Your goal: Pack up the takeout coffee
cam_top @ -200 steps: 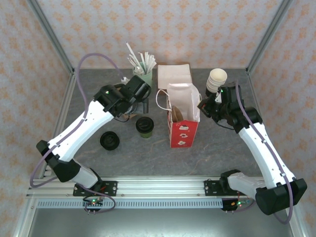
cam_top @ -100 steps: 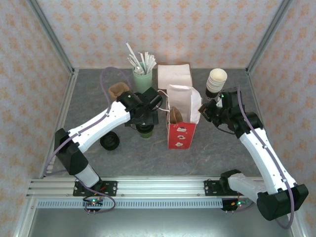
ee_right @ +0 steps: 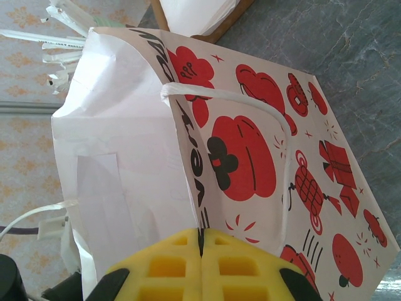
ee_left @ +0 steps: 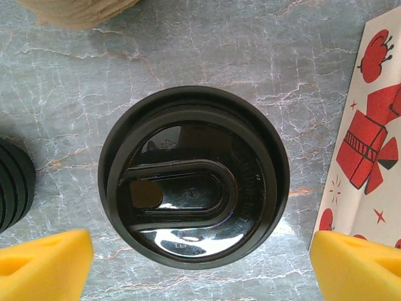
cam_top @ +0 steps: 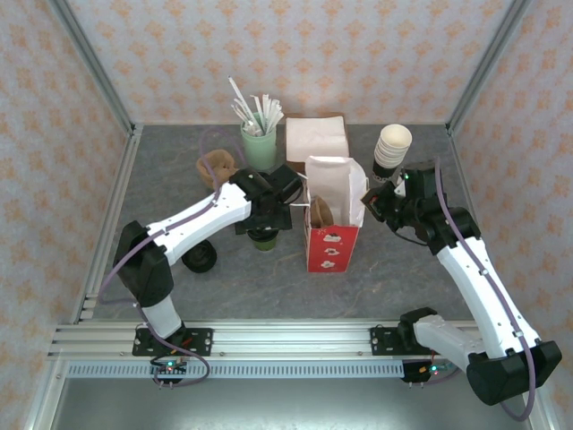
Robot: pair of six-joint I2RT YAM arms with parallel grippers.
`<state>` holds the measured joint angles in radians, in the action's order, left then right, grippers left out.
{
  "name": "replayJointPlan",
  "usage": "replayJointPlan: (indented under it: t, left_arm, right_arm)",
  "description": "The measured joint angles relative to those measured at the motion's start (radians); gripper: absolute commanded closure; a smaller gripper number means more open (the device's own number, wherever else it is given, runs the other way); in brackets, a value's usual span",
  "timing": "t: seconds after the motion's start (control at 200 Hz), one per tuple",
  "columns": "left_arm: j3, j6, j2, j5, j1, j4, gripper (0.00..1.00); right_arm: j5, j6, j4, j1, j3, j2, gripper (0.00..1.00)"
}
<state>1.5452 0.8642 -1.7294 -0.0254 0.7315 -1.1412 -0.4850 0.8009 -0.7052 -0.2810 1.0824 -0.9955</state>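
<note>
1. The left gripper [ee_left: 200,263] hangs straight above the takeout coffee [ee_left: 194,175]. Its jaws are spread wide and hold nothing, and its yellow fingertips [ee_left: 44,266] stand one on each side of the black lid, clear of it.
2. The right gripper [ee_right: 200,251] is closed, its pads pinching the top edge of the paper bag [ee_right: 250,144] at the bag's right wall. It seems to be keeping the mouth open.
3. The coffee stands upright on the table [cam_top: 412,269], just left of the bag. A stack of loose black lids [cam_top: 199,257] sits further left and nearer.
4. The step in hand looks like the approach to the grasp: the cup is neither gripped nor in the bag yet.
5. The next move calls for lowering the fingers past the lid rim to bracket the cup wall. They should close gently, since a paper cup squashes and the lid could pop. The cup must then rise above the much taller bag, move right and go down through the mouth. The finger on the bag side has little room.
6. The left arm reaches from its near-left base out to the right, wrist bent to point straight down. The right arm leans far and left from its base, wrist turned toward the bag.
</note>
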Motion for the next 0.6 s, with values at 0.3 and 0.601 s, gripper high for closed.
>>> replayJointPlan:
  t: [0.3, 0.601]
  left_arm:
    - [0.0, 0.002, -0.016, 0.003, 0.0, 0.006, 0.17]
    - [0.0, 0.002, -0.031, -0.002, -0.001, 0.005, 0.14]
  right_arm:
    - [0.0, 0.0, 0.0, 0.0, 0.0, 0.0, 1.0]
    - [0.0, 0.0, 0.0, 0.0, 0.0, 0.0, 1.0]
